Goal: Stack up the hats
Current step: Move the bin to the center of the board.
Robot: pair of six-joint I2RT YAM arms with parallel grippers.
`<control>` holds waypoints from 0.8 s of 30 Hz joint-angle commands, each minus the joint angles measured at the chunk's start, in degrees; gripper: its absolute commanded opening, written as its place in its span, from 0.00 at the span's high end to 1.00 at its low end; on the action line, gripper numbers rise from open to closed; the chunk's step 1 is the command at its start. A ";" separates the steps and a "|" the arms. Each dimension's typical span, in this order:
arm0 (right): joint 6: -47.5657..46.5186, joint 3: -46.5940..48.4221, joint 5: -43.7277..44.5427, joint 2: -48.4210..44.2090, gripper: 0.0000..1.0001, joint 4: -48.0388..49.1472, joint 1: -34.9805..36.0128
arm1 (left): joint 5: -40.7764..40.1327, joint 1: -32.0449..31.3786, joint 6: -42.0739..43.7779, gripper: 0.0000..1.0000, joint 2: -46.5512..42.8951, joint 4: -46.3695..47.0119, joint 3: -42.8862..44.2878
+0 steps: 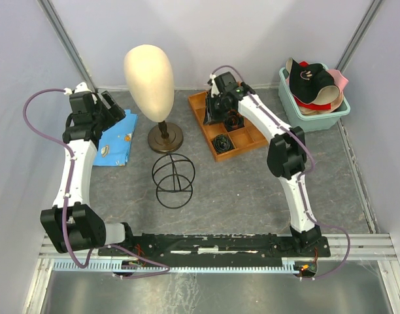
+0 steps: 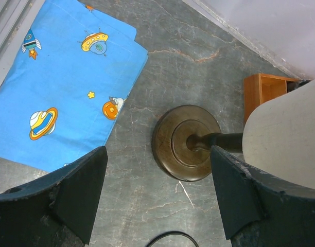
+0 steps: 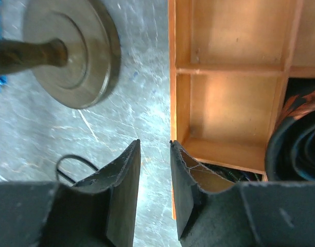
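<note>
I hold nothing in my two grippers: the left gripper (image 2: 158, 152) is spread wide, the right gripper (image 3: 155, 145) narrowly parted. Well right of the right one, one teal plastic tub (image 1: 317, 118) holds at least three soft fabric hats (image 1: 312, 82), heaped.

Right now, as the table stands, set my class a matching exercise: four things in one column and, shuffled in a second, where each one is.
Things
1. hats
2. blue cloth
3. wire frame
4. wooden tray

Places
A. beside the left gripper
B. in the teal tub, far right corner
C. at the right gripper
D. on the near side of the mannequin stand

Pairs: 1-B, 2-A, 3-D, 4-C
</note>
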 commanded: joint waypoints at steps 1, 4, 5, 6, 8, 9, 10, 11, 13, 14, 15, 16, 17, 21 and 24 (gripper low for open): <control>-7.18 3.98 4.56 0.17 0.62 -5.68 3.02 | 0.68 0.23 1.55 0.13 -1.83 2.78 -0.58; -8.93 2.45 8.42 0.28 0.61 -5.79 4.43 | 1.08 0.28 1.08 0.13 -1.80 3.28 -1.15; -9.25 2.23 9.21 0.42 0.61 -5.72 4.81 | 1.17 0.22 1.02 0.13 -1.83 3.38 -1.37; -9.48 2.31 9.64 0.69 0.61 -5.73 5.02 | 1.26 0.21 0.97 0.13 -1.83 3.47 -1.53; -9.33 2.64 9.72 1.22 0.62 -5.91 5.34 | 1.25 0.22 1.01 0.13 -1.90 3.55 -1.76; -9.16 2.45 9.51 1.32 0.64 -5.69 5.48 | 1.27 0.20 0.97 0.13 -1.92 3.58 -1.87; -8.75 2.20 8.74 1.37 0.65 -5.30 5.56 | 1.20 0.19 1.04 0.13 -1.96 3.56 -1.97; -8.47 2.01 8.38 1.44 0.69 -4.84 5.62 | 1.14 0.23 1.11 0.13 -2.00 3.60 -2.12; -7.94 1.97 7.97 2.10 0.73 -4.23 5.86 | 0.91 0.21 1.21 0.13 -2.09 3.52 -2.39; -7.68 2.20 7.76 2.75 0.73 -3.99 5.89 | 0.92 0.21 1.22 0.13 -2.11 3.48 -2.50; -7.41 2.47 7.69 3.31 0.72 -3.59 5.89 | 0.92 0.27 1.30 0.13 -2.18 3.41 -2.51; -7.11 2.86 7.71 3.98 0.70 -3.21 5.89 | 0.86 0.22 1.36 0.13 -2.25 3.39 -2.56; -6.96 3.31 7.67 5.13 0.69 -2.75 5.89 | 0.84 0.26 1.46 0.13 -2.35 3.41 -2.59; -5.07 8.36 6.52 9.73 0.69 -1.53 5.91 | 0.38 0.24 2.00 0.13 -2.98 3.02 -3.04; -3.09 12.03 5.83 13.17 0.70 -1.26 5.89 | 0.01 0.23 2.34 0.13 -3.36 2.86 -3.82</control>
